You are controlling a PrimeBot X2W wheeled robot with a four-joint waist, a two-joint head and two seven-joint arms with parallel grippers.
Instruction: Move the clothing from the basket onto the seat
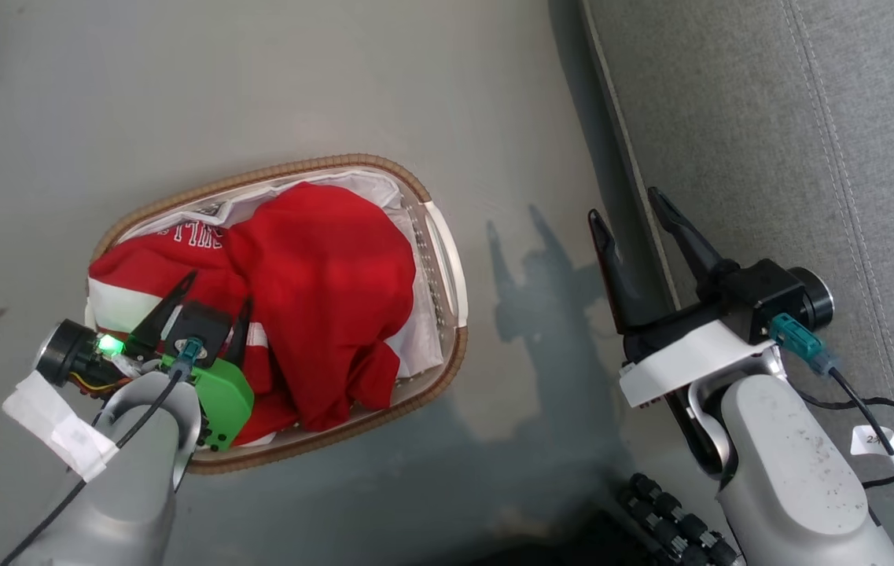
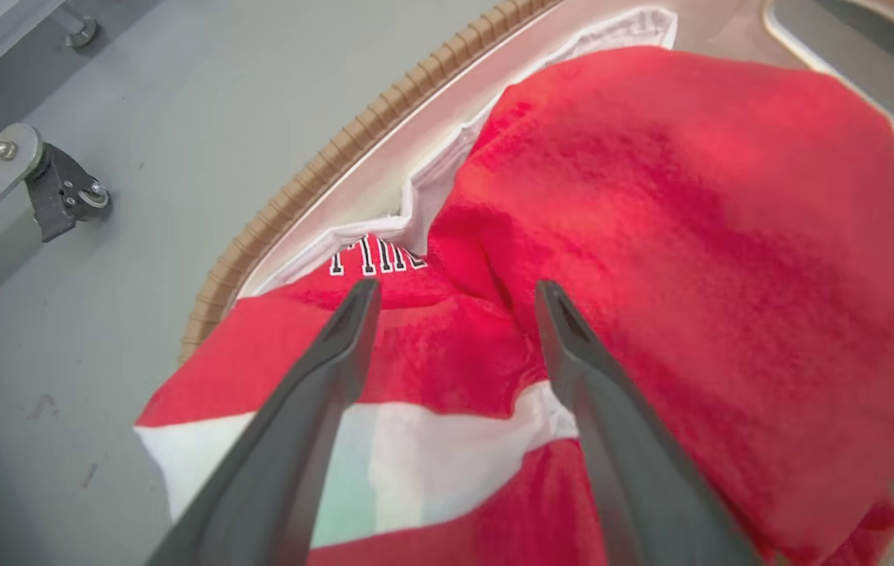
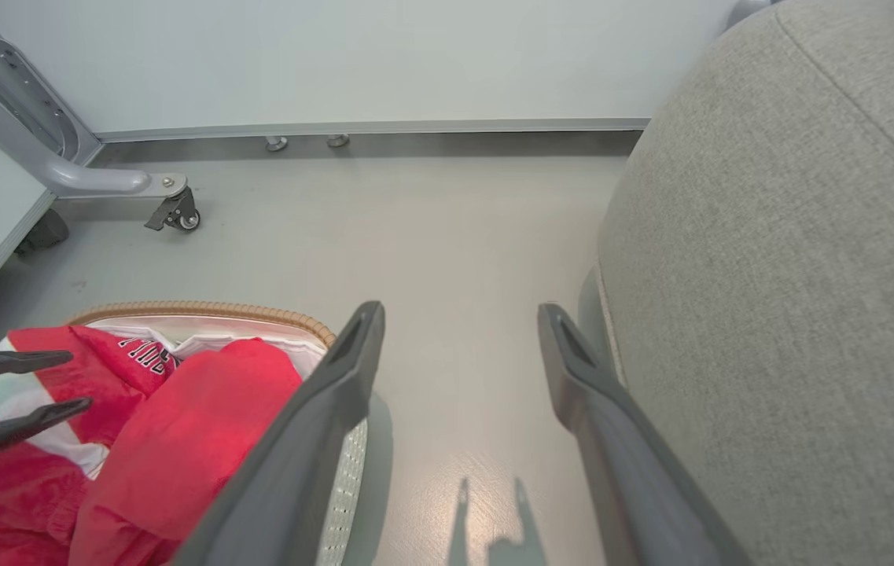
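Over clothing (image 1: 321, 291) in basket (image 1: 258, 176), left hand (image 2: 456, 288) spread; beside seat (image 1: 769, 141), right hand (image 1: 624, 203) spread.

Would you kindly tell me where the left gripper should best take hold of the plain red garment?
Probably its bunched edge, where the plain red garment folds over the striped garment. Come down from above with the open left gripper: that raised fold offers loose fabric to pinch.

Grey floor (image 3: 415, 220) meets a pale wall (image 3: 376, 55), with a black castor (image 3: 179, 215) under a grey frame leg (image 3: 93, 181).
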